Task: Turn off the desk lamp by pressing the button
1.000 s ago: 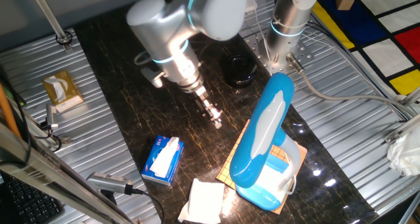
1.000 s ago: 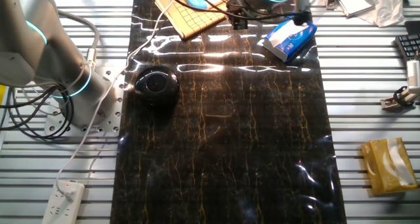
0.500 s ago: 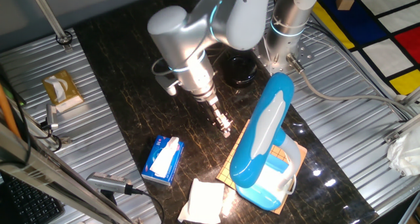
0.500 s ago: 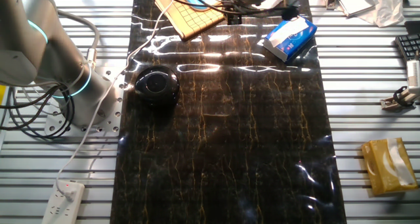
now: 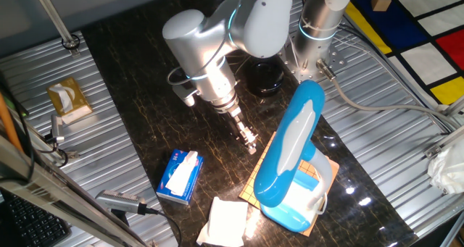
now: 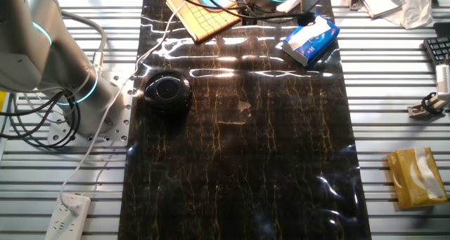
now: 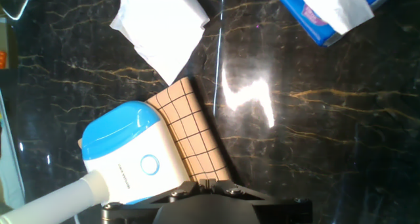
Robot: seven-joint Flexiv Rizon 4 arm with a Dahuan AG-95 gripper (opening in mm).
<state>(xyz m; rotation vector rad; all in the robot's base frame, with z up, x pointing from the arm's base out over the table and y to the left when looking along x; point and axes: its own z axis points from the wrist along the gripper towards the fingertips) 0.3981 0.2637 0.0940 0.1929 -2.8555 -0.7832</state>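
Observation:
The desk lamp (image 5: 299,135) is glossy sky-blue with a long white panel on its arm; it stands on a checkered mat (image 5: 317,169) at the front right of the dark table. In the hand view its white-blue base (image 7: 128,155) shows a round button (image 7: 149,163) at lower left. My gripper (image 5: 249,141) hangs over the table just left of the lamp's arm, apart from it. In the hand view the gripper (image 7: 211,183) has its fingertips together, holding nothing, right of the button.
A blue tissue pack (image 5: 180,176) and a folded white tissue (image 5: 226,222) lie left of the lamp base. A black round object (image 5: 262,77) sits behind the arm. A yellow tissue box (image 5: 69,101) is far left. A second arm's base (image 5: 317,31) stands at the back.
Over the last second the arm moved right and down toward the lamp. Since half a second ago it has barely shifted.

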